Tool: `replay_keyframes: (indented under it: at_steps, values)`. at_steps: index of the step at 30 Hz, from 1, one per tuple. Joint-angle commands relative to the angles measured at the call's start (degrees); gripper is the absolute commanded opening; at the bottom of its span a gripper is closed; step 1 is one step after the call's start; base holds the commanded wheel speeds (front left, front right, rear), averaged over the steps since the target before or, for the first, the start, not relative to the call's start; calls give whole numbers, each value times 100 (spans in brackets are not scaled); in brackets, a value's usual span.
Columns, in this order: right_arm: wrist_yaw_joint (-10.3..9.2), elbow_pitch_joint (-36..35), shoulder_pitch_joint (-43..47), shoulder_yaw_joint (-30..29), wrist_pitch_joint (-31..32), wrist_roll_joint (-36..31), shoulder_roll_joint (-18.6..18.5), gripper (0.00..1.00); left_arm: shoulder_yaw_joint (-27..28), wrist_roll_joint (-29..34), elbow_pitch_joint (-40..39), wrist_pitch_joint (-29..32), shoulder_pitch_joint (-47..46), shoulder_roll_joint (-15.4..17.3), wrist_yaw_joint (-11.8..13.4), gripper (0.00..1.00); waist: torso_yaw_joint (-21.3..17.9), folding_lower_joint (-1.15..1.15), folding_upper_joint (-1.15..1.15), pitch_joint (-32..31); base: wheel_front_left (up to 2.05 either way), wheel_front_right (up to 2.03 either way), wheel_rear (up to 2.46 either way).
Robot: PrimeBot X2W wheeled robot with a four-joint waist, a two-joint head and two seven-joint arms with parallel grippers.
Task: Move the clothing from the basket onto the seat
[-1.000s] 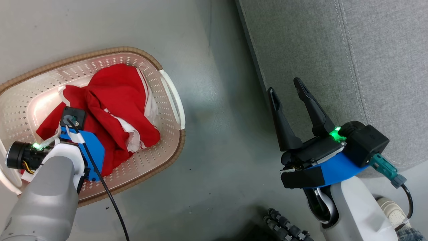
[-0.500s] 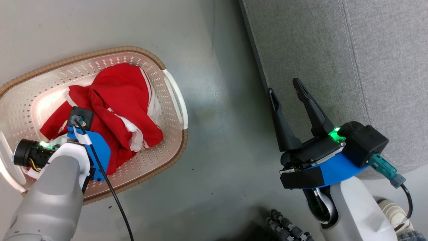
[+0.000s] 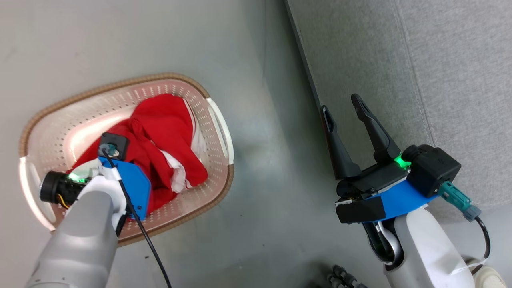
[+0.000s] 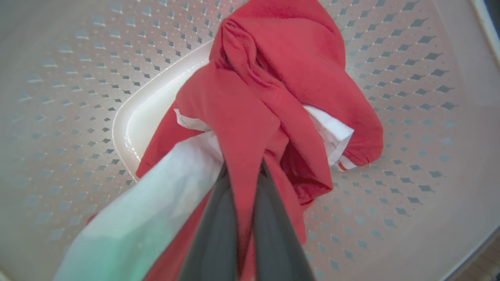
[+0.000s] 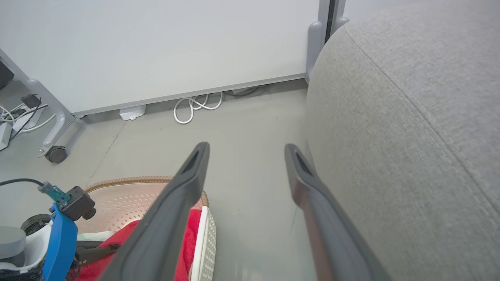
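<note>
Two fingers of the left gripper (image 4: 243, 168) pinch red clothing (image 4: 281, 66) inside the basket (image 4: 410, 70); the right gripper (image 3: 339, 103) gapes empty, the seat (image 3: 432, 60) just beside it.

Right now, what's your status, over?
Left jaws shut on clothing, inside basket. Right jaws open beside seat. Floor between looks passable.
</note>
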Motion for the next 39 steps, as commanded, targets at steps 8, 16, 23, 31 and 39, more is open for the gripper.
replay_keyframes:
  at_steps: [8,16,23,31,39]
  values:
    - [3,278,194,-162,-24,-244,-11,100,62,-258,19,-378,295,-295,-85,0,424,0,0,-1085,0,0,0]
    - [2,640,578,-327,-22,-376,-14,100,-23,-481,-63,-827,623,-591,-134,0,778,0,0,-2172,0,0,0]
    - [3,781,930,-545,114,-541,-14,100,-504,-880,-665,-1004,901,-815,-125,0,1118,0,0,-2987,0,0,0]
    - [2,703,1346,-679,333,-554,-15,100,-1324,-1538,-1623,-1085,822,-878,-126,0,1488,0,0,-3617,0,0,0]
    - [2,566,1604,-625,492,-507,-14,100,-1962,-2090,-2278,-1156,528,-860,-126,0,1652,0,0,-4003,0,0,0]
